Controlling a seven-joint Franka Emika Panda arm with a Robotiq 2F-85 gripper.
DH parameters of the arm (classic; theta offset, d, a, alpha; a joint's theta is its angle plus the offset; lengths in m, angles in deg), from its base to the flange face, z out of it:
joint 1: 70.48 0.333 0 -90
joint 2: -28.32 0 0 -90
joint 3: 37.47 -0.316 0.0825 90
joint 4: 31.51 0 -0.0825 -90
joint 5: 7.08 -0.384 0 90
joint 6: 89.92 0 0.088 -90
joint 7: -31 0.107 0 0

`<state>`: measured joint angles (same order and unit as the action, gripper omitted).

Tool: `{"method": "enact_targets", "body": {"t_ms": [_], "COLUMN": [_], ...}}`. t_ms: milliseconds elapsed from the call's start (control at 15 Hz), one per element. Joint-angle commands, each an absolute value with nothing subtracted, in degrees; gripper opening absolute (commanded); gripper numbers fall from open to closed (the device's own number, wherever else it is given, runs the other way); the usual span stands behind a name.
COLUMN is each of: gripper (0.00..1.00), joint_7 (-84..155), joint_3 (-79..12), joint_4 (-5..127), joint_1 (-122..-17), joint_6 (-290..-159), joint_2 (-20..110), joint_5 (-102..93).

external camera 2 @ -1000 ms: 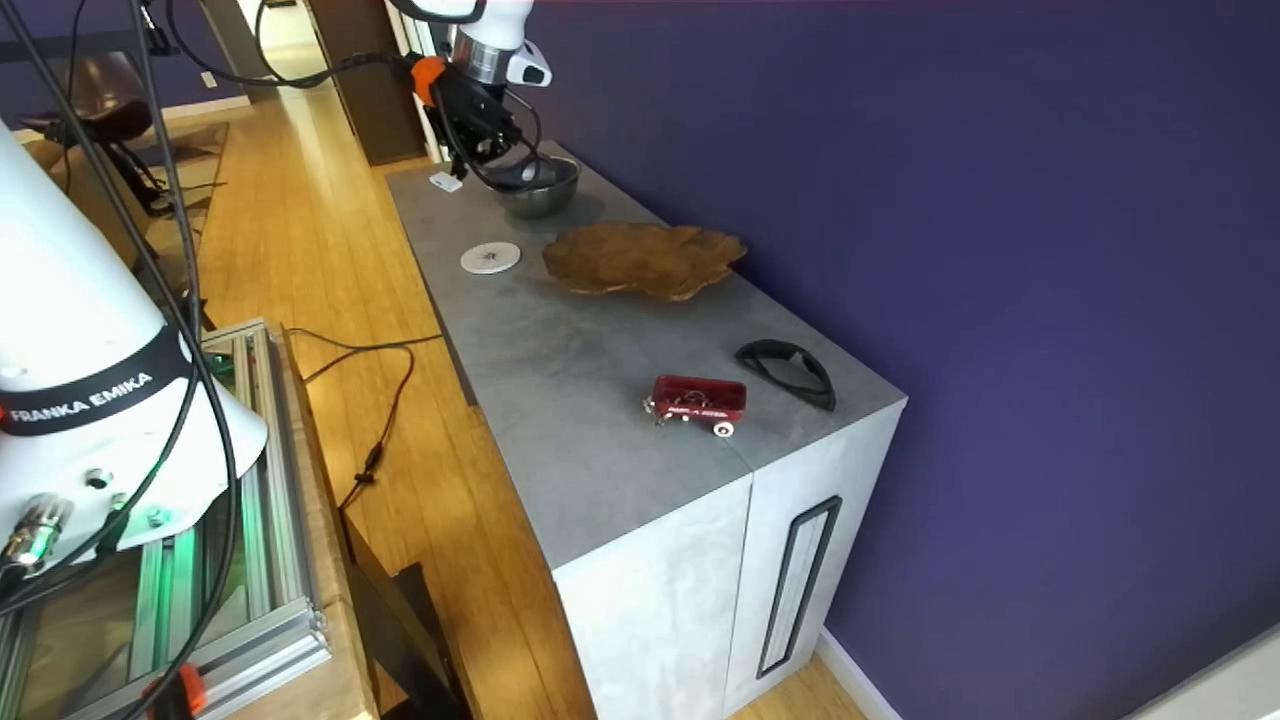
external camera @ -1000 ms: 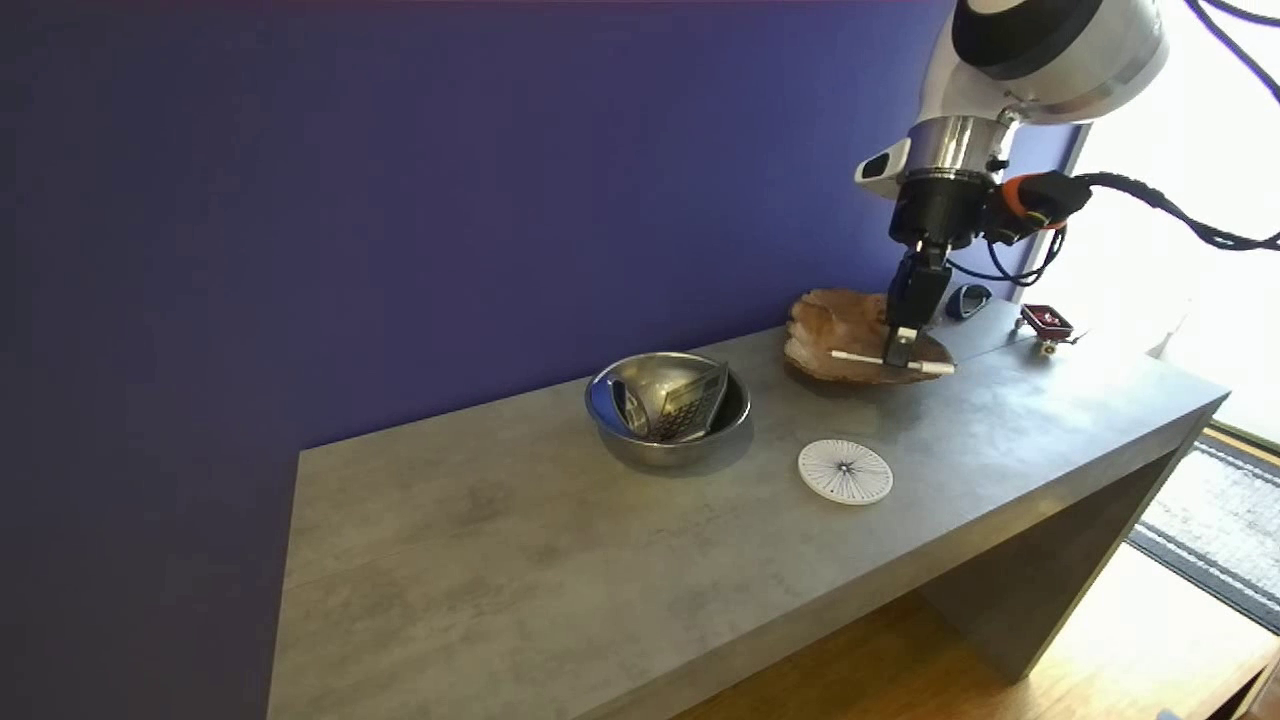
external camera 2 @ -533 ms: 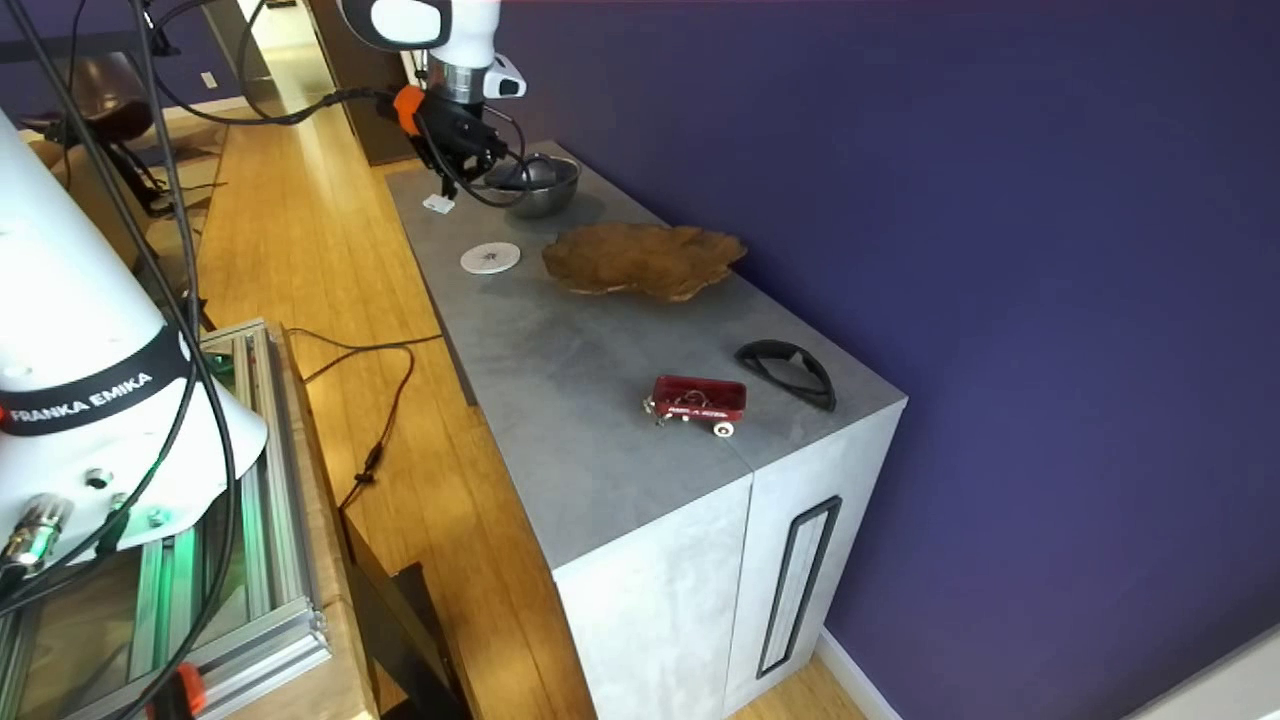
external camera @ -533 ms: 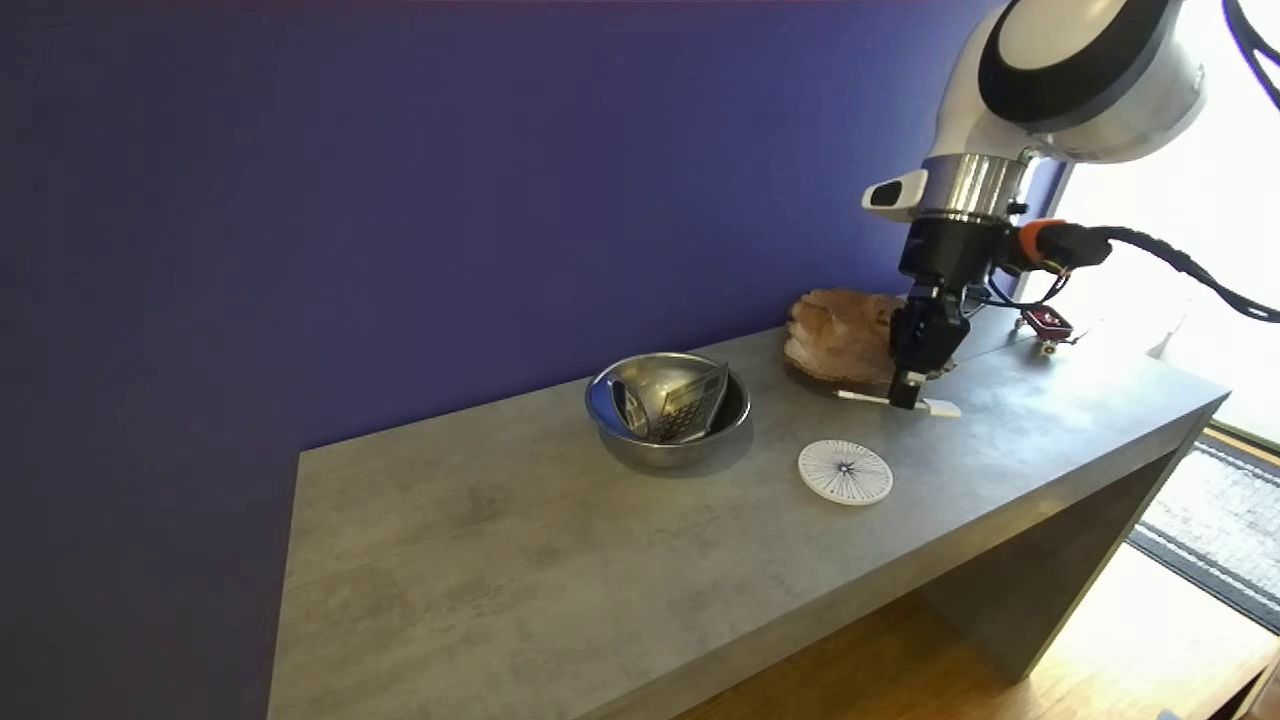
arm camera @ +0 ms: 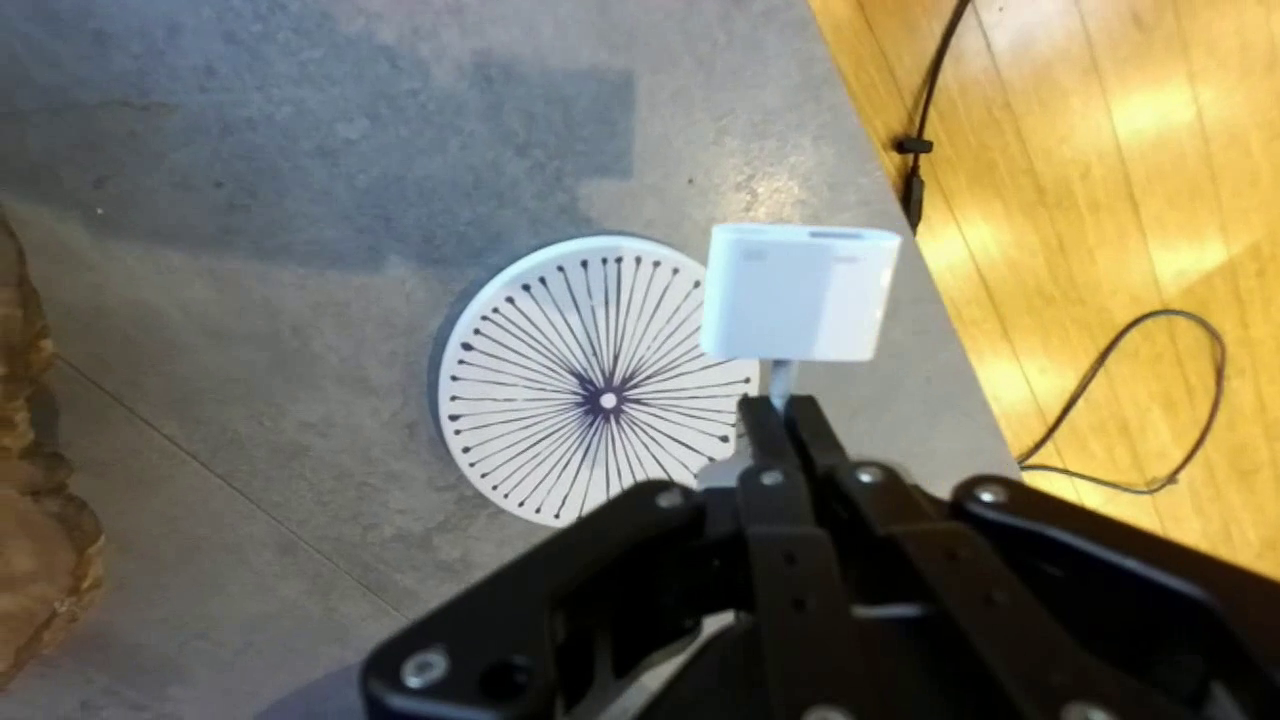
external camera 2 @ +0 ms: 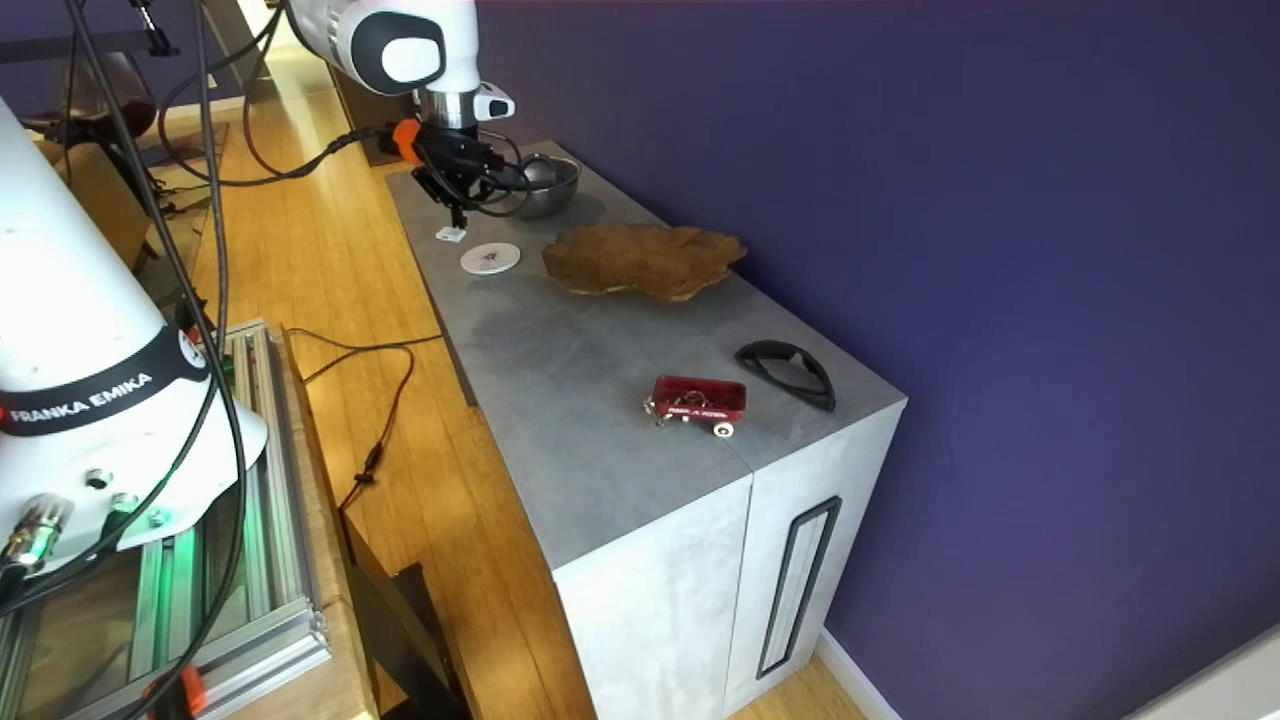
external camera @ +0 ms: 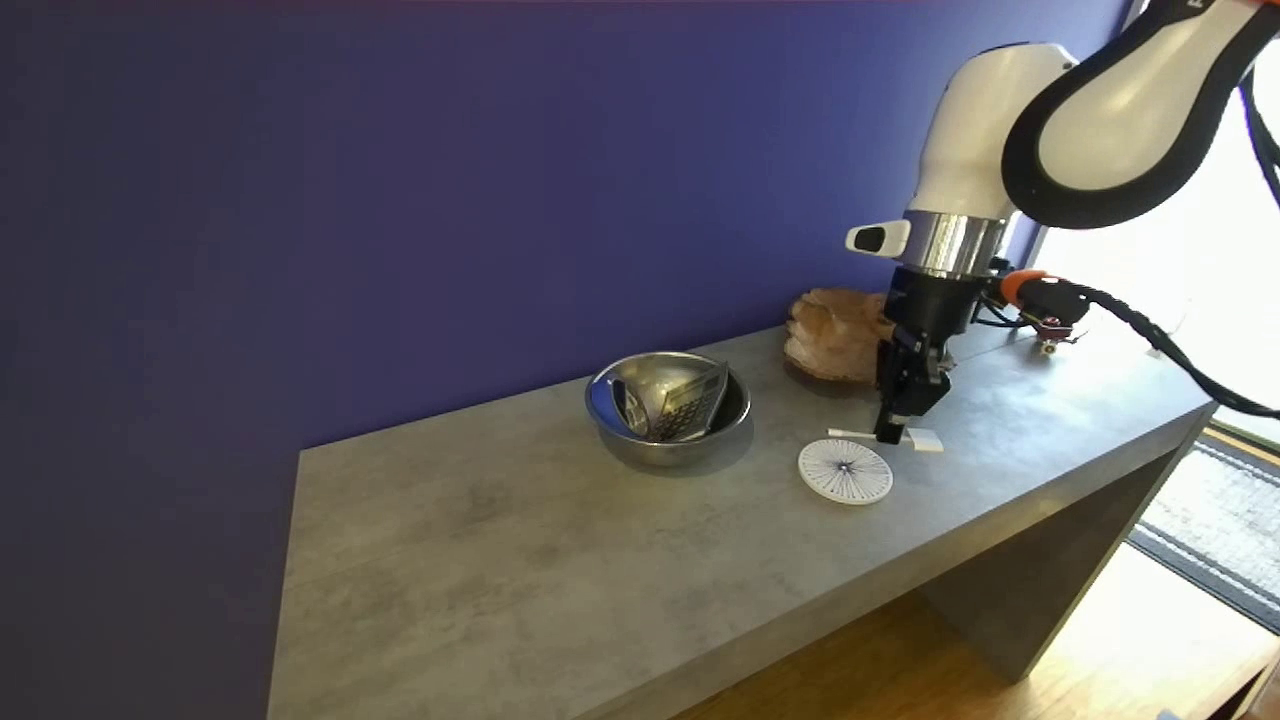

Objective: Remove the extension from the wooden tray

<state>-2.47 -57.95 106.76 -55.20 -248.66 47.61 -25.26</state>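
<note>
1. One white, boxy plastic extension [external camera 2: 451, 234] was out, at nine o'clock from the roundish brown wooden tray [external camera 2: 643, 260] in an exterior view.
2. The black gripper [arm camera: 782, 405] clasped its white cable [arm camera: 781, 378].
3. Release seemingly remained.

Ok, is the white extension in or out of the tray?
Out: the wrist view shows the gripper closed on the white extension, with the wooden tray apart, at the left edge.
</note>
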Motion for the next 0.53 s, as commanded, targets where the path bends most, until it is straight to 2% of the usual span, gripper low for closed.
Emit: {"method": "enact_targets", "body": {"t_ms": [0, 467], "gripper": [0.01, 0.01], "joint_7": [5.75, 12.36], "joint_3": [-56.53, -55.4], "joint_4": [104.72, 99.53], "joint_1": [-54.28, -54.61], "joint_6": [-252.1, -252.27], "joint_2": [51.4, 57.55], "joint_5": [-15.06, -5.37]}}
